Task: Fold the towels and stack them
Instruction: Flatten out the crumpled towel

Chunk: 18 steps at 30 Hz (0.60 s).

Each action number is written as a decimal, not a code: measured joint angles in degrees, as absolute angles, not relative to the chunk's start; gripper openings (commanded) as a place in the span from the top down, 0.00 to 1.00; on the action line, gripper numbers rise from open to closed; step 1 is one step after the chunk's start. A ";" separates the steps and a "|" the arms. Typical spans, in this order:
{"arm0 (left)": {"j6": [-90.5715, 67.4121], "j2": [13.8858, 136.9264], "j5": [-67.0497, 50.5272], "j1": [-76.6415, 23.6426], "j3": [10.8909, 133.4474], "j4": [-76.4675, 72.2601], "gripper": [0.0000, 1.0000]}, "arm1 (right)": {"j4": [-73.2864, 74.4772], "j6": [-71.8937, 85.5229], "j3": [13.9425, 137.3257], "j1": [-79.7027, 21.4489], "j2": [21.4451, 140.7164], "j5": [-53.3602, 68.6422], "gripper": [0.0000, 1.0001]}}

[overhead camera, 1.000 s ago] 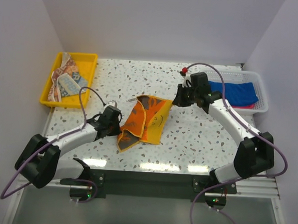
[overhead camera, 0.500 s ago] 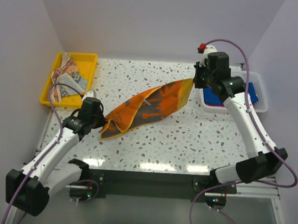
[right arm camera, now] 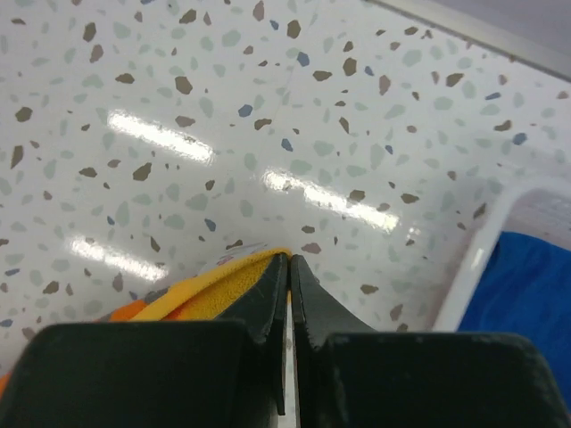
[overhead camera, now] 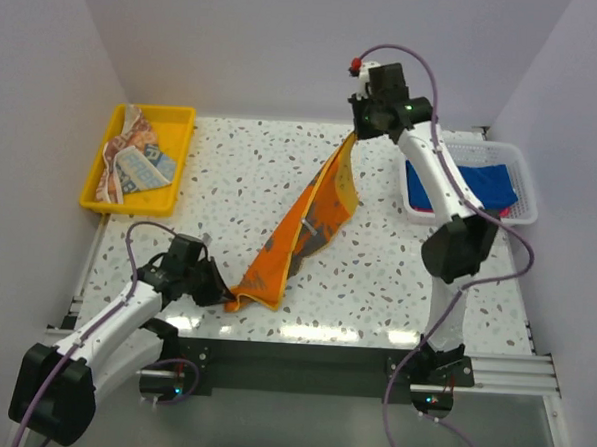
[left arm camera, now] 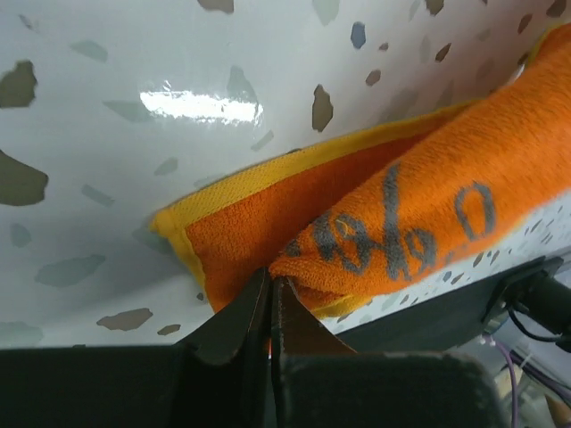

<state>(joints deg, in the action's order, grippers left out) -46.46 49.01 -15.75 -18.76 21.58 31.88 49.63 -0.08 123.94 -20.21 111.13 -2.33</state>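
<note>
**Inspector:** Where is the orange towel [overhead camera: 309, 219]?

**Assessor:** Held off the table [overhead camera: 242, 160] and strung between both arms. It runs from high at the far edge down to the near edge. It is roped and twisted, not spread flat.

**Inspector:** Grips?

**Assessor:** The left gripper [overhead camera: 213, 287] is clamped on the low corner, its jaws closed over the yellow hem just above the table. The right gripper [overhead camera: 356, 126] is pinched shut on the opposite corner, held high.

**Inspector:** Which step is this?

**Assessor:** In my judgement, opening the cloth out ahead of its first fold. No fold has been made yet.

**Inspector:** What does the next move need?

**Assessor:** The twist has to come out, and the cloth has to go down flat without bunching. The right pinch must open while still high. A slip at either corner would drop it in a heap.

**Inspector:** Change from the earlier frames?

**Assessor:** A second ago the towel lay crumpled at mid-table. Half a second ago it was stretched low from left to right. Since then the right arm has risen and swung to the far centre, the left has drawn back to the near edge, and the span now runs steeply.

**Inspector:** And the rest?

**Assessor:** The blue towel [overhead camera: 466, 182] and pink towel [overhead camera: 495, 209] sit in the basket [overhead camera: 522, 165]. The printed towel [overhead camera: 132, 160] lies in the tray [overhead camera: 179, 117]. The blue one is on top of the pink one.
</note>
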 measured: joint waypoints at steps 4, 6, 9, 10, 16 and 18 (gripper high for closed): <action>-47.55 50.87 -18.79 -18.76 20.18 30.35 1.00 | 48.47 -0.03 129.29 -22.37 125.82 -1.58 0.97; -47.59 51.68 -18.41 -18.70 20.73 29.82 1.00 | 47.29 0.62 129.27 -23.73 130.17 -1.54 0.83; -47.11 54.94 -16.25 -17.37 25.12 30.24 0.94 | 44.60 2.81 128.64 -25.63 132.68 -1.52 0.57; -46.70 56.73 -15.53 -16.32 27.57 30.24 0.91 | 43.55 3.51 128.25 -26.17 132.70 -1.52 0.53; -41.58 65.98 -9.56 -8.19 40.36 28.62 0.54 | 36.77 6.52 116.81 -27.38 124.44 -1.32 0.47; -39.70 67.44 -7.73 -6.72 42.48 28.49 0.33 | 36.10 7.18 110.74 -27.11 119.90 -1.23 0.50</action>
<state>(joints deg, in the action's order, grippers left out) -39.70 67.44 -7.73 -6.72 42.48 28.49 36.10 7.18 110.74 -27.11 119.90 -1.23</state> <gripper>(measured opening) 0.511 0.523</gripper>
